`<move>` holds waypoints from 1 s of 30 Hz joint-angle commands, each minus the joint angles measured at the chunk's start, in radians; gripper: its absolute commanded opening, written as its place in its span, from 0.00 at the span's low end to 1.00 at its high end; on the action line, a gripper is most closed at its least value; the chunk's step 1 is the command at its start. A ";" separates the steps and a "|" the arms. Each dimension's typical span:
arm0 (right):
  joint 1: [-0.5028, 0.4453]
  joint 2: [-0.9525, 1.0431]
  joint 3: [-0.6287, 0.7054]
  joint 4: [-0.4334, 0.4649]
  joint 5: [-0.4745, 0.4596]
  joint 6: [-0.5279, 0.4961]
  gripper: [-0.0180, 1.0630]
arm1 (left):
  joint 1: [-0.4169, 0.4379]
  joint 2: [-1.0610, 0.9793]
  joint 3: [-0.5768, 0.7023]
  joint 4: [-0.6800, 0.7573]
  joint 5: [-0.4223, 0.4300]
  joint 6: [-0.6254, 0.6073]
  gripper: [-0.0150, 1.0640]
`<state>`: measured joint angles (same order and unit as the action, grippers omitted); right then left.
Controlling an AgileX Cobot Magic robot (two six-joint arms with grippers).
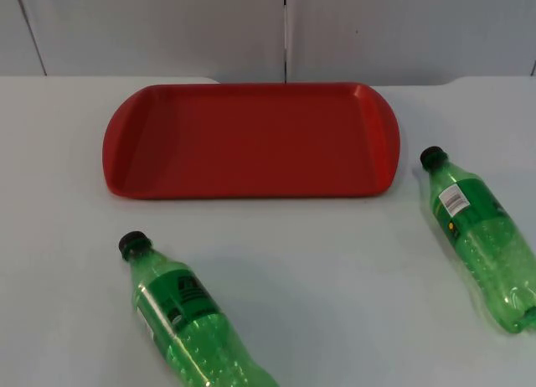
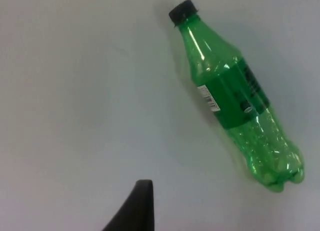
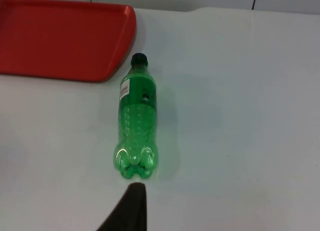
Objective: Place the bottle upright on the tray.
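Approach step: two green plastic bottles, left (image 1: 188, 320) at 7 o'clock and right (image 1: 481, 236) at 3 o'clock, are lying beside the red plastic tray (image 1: 126, 152). I cannot tell my jaws' state; next, grasping one.

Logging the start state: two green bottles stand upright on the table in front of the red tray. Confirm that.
Not quite: the top view shows both bottles lying on their sides, not upright. They are on the table in front of the red tray.

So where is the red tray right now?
In the top view the red plastic tray sits toward the table's far edge, with a green plastic bottle lying off its right end.
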<state>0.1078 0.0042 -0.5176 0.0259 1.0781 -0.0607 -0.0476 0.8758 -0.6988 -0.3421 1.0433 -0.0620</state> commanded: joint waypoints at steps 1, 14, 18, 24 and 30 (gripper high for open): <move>-0.005 -0.004 0.001 0.002 0.001 -0.002 0.99 | 0.003 0.033 -0.006 -0.005 -0.005 -0.020 0.99; -0.005 -0.004 0.001 0.002 0.001 -0.002 0.99 | 0.003 0.106 -0.006 -0.047 -0.019 -0.152 0.99; -0.005 -0.004 0.001 0.002 0.001 -0.002 0.99 | 0.003 0.147 -0.006 -0.023 -0.031 -0.225 0.99; -0.005 -0.004 0.001 0.002 0.001 -0.002 0.99 | -0.013 0.210 -0.006 -0.003 -0.055 -0.273 0.99; -0.005 -0.004 0.001 0.002 0.001 -0.002 0.99 | -0.135 0.253 -0.006 0.047 -0.178 -0.437 0.99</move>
<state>0.1078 0.0042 -0.5176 0.0259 1.0781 -0.0607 -0.1674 1.1278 -0.6995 -0.3016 0.8918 -0.4675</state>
